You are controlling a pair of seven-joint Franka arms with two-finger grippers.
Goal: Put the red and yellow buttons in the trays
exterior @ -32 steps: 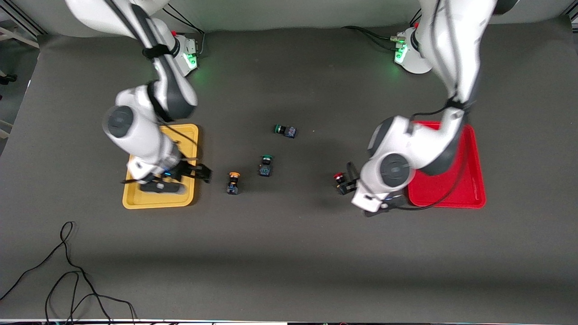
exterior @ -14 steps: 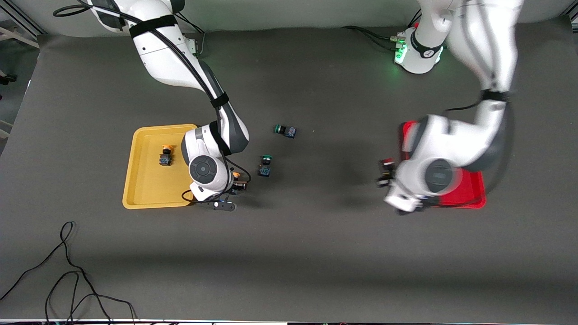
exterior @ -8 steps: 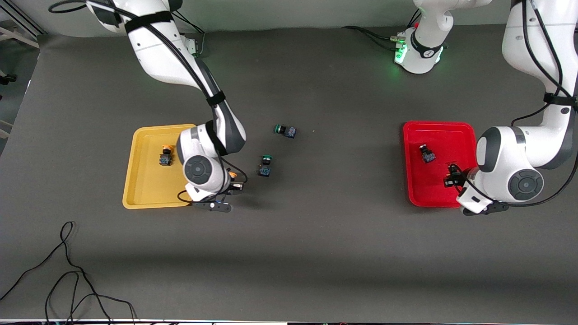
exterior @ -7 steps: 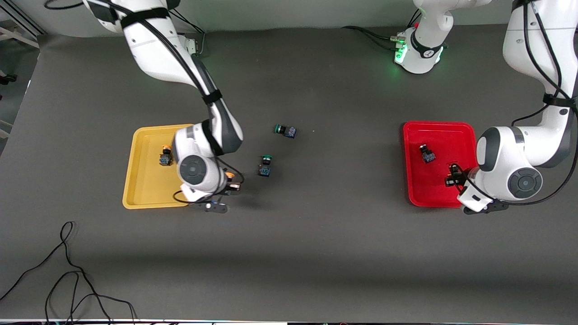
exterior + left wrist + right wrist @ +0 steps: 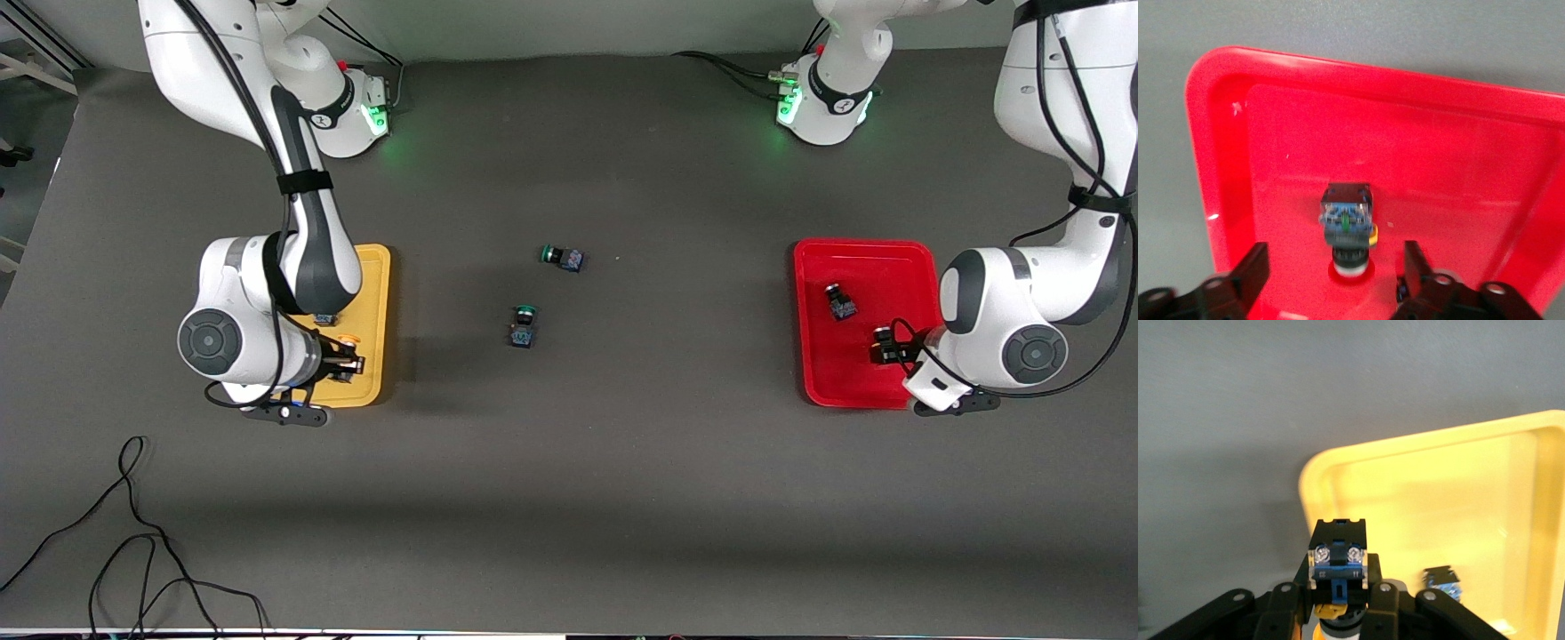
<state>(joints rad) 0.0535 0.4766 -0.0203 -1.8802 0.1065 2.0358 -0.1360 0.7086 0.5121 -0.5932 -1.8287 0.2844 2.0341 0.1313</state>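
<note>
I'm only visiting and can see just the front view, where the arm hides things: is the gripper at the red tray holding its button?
Observer: No. In the left wrist view the left gripper is open. The red button lies on the red tray in the gap, touching neither side.
Operator: And the gripper at the yellow tray?
Observer: The right wrist view shows the right gripper shut on a yellow button, held up near a corner of the yellow tray.
Operator: Is anything lying in that tray?
Observer: Yes, a second button lies on its floor, though that view does not show its cap.
</note>
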